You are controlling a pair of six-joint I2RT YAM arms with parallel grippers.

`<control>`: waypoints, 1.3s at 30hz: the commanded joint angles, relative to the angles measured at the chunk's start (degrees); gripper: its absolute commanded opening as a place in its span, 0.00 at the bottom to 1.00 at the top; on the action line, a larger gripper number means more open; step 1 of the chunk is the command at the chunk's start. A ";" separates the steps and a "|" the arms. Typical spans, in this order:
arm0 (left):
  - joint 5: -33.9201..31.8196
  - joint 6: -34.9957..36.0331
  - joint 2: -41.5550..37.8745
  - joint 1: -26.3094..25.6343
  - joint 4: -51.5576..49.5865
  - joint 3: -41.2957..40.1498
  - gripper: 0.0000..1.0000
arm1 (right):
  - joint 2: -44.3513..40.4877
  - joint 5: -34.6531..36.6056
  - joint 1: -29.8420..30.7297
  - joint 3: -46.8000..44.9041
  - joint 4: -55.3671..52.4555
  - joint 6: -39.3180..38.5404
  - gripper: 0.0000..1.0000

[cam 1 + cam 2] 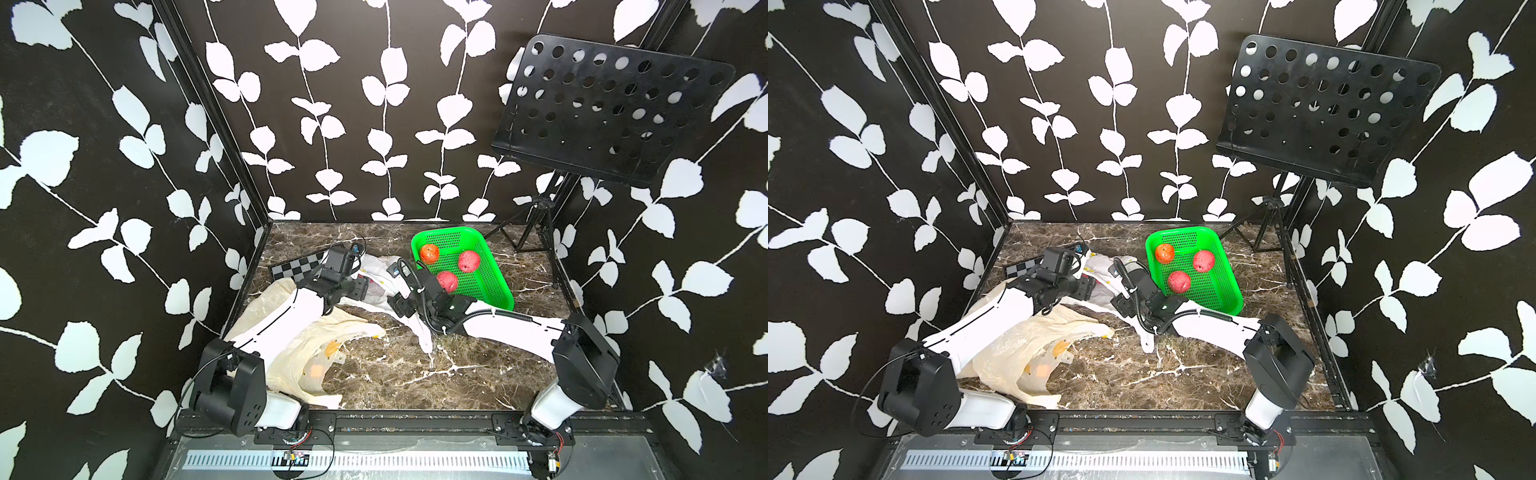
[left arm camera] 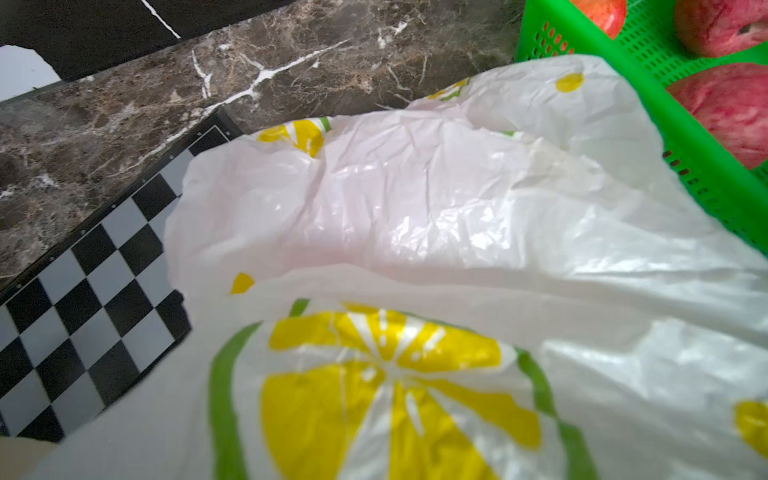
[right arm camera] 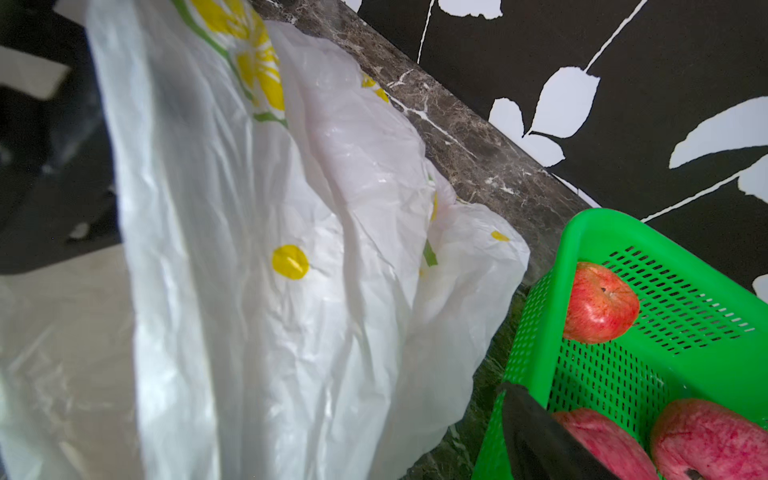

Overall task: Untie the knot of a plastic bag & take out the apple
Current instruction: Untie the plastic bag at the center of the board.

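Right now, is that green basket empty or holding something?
Not empty: in both top views three reddish apples lie inside the green basket.

Black white-leaf walls point(image 1: 353, 124) enclose a marble table point(image 1: 395, 365), music stand point(image 1: 602, 108) behind.

Robot test booth, lab-type. Leaf-print walls point(image 1: 332, 104) hung on a black frame point(image 1: 208, 116) box in a marble-look tabletop point(image 1: 395, 365). Left arm point(image 1: 286, 320) and right arm point(image 1: 511, 332) bolted to a front rail point(image 1: 415, 422); a checkerboard point(image 1: 295, 266) lies flat on the tabletop, a music stand point(image 1: 602, 112) in the back corner.
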 commanded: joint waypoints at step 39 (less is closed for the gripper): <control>-5.99 -7.67 0.28 1.22 12.01 0.44 0.70 | -5.09 0.83 -8.80 -5.31 -9.91 6.57 0.85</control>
